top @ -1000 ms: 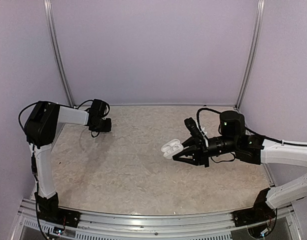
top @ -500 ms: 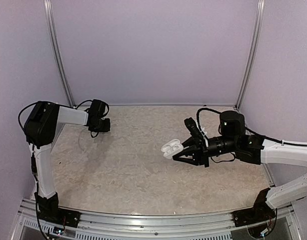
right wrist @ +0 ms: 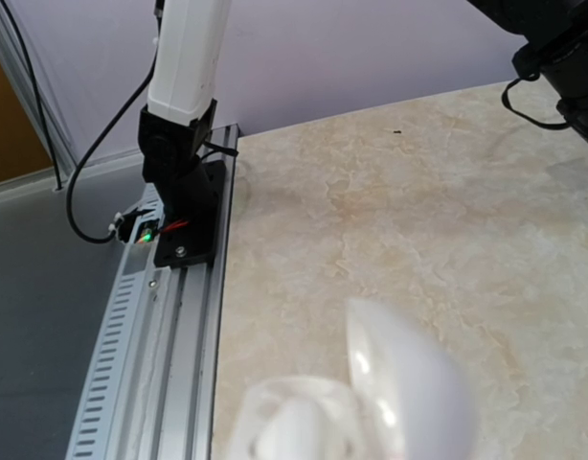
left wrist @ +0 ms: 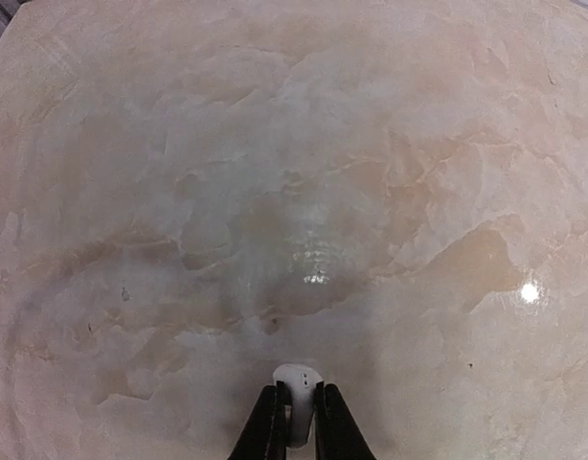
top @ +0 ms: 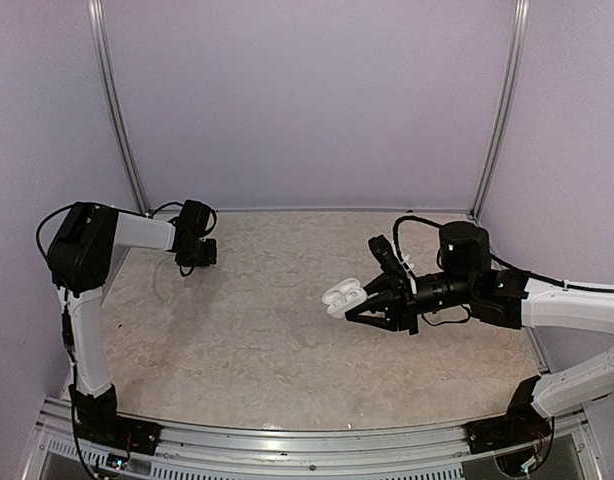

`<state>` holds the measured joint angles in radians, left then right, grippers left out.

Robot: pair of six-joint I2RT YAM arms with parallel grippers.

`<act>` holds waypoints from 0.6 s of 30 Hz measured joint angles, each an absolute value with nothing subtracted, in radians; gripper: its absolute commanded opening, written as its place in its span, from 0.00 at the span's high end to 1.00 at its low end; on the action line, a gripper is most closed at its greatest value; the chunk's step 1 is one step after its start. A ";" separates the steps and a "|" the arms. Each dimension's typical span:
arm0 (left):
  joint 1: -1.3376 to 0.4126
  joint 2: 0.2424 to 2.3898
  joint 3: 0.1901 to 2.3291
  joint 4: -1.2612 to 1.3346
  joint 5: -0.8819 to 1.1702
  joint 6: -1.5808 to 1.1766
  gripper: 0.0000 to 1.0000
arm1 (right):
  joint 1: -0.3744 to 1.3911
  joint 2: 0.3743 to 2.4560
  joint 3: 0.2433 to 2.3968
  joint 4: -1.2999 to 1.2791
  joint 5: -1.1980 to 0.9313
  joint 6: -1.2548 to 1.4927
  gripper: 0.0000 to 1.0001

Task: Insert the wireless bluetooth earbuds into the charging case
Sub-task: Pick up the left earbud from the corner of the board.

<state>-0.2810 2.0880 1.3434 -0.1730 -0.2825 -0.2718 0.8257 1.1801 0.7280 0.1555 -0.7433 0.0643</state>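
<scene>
In the left wrist view one of the earbuds (left wrist: 300, 377), a tiny white piece with two dark dots, is pinched between the black fingers of my left gripper (left wrist: 297, 395), just above the marbled table. From above, the left gripper (top: 200, 256) is at the back left of the table. My right gripper (top: 375, 301) hovers over the middle right, shut on the charging case (top: 343, 296), whose lid hangs open toward the left. Close up, the charging case (right wrist: 399, 383) is a white blur. I cannot tell what lies inside it. A second earbud is not in view.
The beige marbled table (top: 257, 340) is walled by lilac panels on three sides, with metal posts (top: 117, 110) in the back corners. An aluminium rail (top: 307, 440) runs along the near edge. The left arm's base (right wrist: 179, 220) stands on it.
The left gripper's fingers have closed in on the earbud, and its wrist has shifted slightly to the left. The right arm and the case have not moved.
</scene>
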 measured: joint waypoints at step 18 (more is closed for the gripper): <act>-0.410 1.824 1.238 -0.195 -0.240 -0.186 1.00 | 0.824 1.180 0.742 0.129 -0.774 0.035 1.00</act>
<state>-0.4095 1.8240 1.2385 -0.1951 -0.2401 -0.1860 0.8238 1.1797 0.7422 0.1291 -0.7742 0.0353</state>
